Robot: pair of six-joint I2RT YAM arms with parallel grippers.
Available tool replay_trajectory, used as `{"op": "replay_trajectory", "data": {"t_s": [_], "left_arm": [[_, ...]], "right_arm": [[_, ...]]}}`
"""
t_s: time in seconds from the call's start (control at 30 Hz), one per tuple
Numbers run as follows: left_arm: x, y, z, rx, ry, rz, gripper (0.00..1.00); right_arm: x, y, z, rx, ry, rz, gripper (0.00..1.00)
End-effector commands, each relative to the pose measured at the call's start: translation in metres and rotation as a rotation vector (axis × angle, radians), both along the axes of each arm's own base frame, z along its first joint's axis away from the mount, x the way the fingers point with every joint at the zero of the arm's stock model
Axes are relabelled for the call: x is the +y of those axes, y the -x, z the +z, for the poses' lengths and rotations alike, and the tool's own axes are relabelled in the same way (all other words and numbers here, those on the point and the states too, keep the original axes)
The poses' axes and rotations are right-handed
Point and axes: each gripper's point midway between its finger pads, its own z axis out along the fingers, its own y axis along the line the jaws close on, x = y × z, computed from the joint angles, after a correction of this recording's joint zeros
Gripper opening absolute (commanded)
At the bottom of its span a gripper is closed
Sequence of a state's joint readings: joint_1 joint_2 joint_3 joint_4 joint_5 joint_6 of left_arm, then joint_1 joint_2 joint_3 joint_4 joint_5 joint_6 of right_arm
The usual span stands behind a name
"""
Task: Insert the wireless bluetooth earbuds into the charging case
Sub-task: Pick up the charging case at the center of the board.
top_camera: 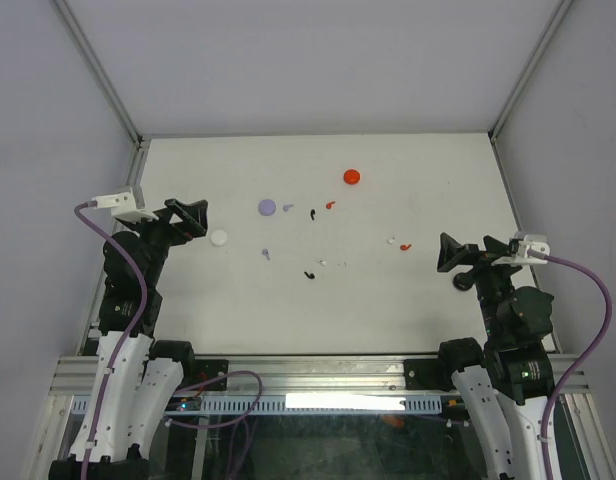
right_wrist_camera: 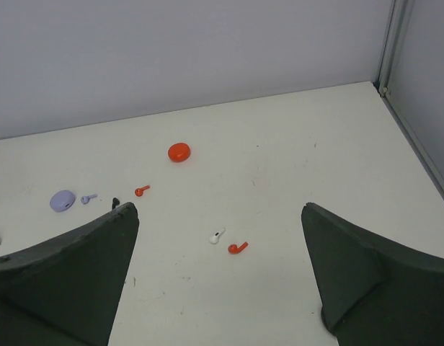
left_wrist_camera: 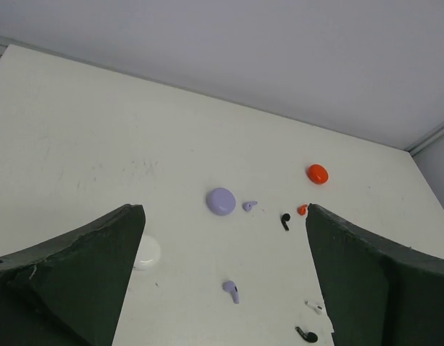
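On the near edge of the white surface, at its two near corners, stand the arms. Contents follow by size.

1. Left arm: black, with a purple cable, rising along the left edge. The left claw is released, fingers spread wide and holding nothing. It hangs over the surface near the white case.

2. Right arm: same build, set along the right edge. The right claw is also released and empty, its fingers pointing toward the far edge of the surface.

3. Charging cases: four, round.
- The red case lies nearest the far edge, about midway along it.
- The lilac case lies toward the left edge from the red case.
- The white case lies nearest the left edge.
- The black case lies by the right claw.

4. Wireless bluetooth earbuds: eight, all loose on the surface between the two claws.
- A lilac bud lies just beside the lilac case.
- A black bud and a red bud lie between the lilac case and the red case.
- A second lilac bud lies nearer the near edge than the lilac case.
- A second black bud and a white bud lie close together near the middle.
- A second white bud and a second red bud lie side by side near the right claw.
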State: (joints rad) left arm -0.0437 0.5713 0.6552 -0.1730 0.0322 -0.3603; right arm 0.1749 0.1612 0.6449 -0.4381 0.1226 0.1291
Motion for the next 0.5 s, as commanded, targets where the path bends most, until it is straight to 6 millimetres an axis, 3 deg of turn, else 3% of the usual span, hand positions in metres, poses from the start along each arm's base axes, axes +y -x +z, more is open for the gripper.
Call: {"op": "replay_trajectory", "data": {"t_s": [0.0,0.3,0.47], "left_arm": [[0.006,-0.006,0.011,-0.032,0.029,0.035,0.99],[0.002,-0.025,-0.025,0.172,0.034,0.016,0.99],[0.0,-0.039,-0.065,0.35,0.027,0.012,0.99]], "right_arm": [[-0.002,0.001,0.022,-0.078,-0.02,-0.009,0.99],[-0.005,0.004,0.022,-0.085,-0.03,-0.025,0.99],[-0.004,0.006,0.023,-0.089,-0.034,-0.02,0.99]]}}
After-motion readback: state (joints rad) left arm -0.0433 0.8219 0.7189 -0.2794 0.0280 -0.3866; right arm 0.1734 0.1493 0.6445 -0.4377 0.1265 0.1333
